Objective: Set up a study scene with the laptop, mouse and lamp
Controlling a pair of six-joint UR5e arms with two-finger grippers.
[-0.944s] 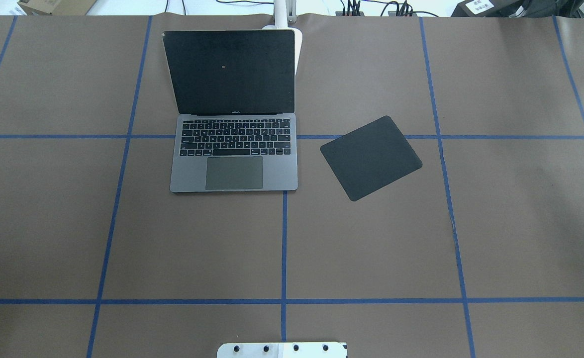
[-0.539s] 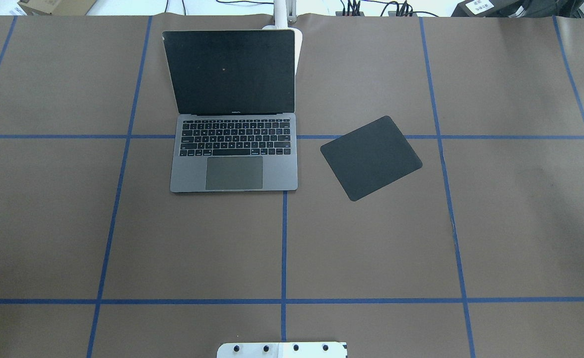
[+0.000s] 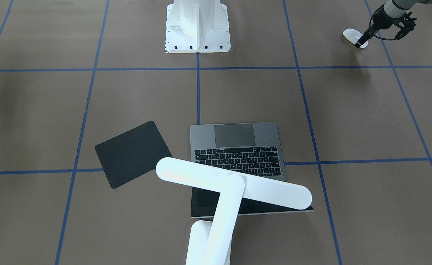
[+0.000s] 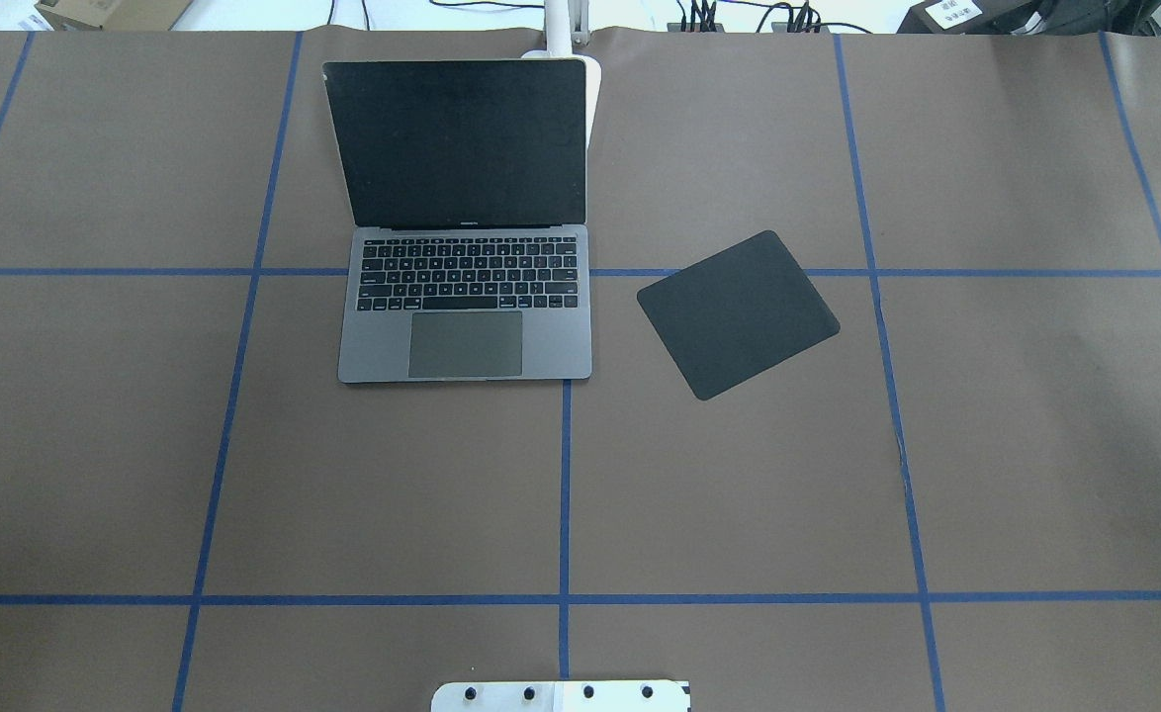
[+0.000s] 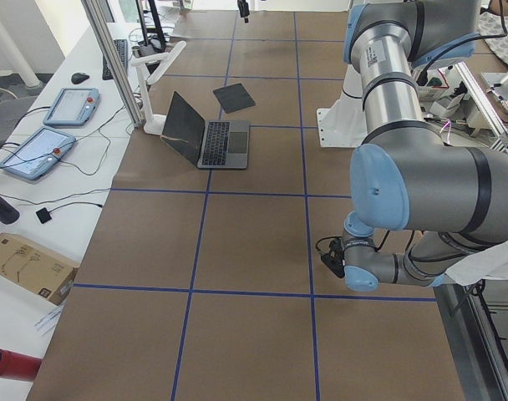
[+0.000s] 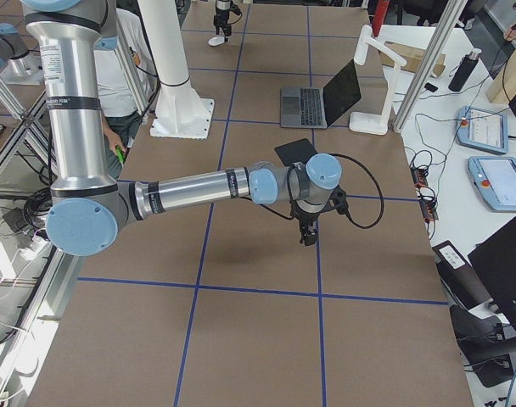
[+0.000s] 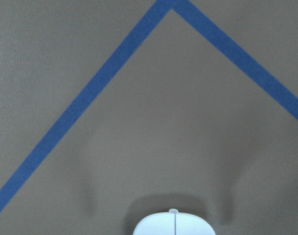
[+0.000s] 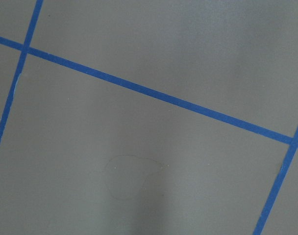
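Note:
The white mouse lies on the brown table at the robot's far left. It also shows at the bottom edge of the left wrist view. My left gripper hangs right over it, and finger shadows fall on either side of it, so the jaws look open. The open dark-grey laptop sits at the far middle. The white lamp stands behind its screen with its bar head over the laptop. My right gripper hovers over bare table at the right. I cannot tell whether it is open or shut.
A thin black square mat lies askew to the right of the laptop. The white ribbed pedestal stands at the near middle edge. Blue tape lines grid the brown table. Tablets and cables lie beyond the far edge.
The dark tip of my right gripper at the overhead view's right edge has shifted slightly. Laptop, mat and lamp have not moved.

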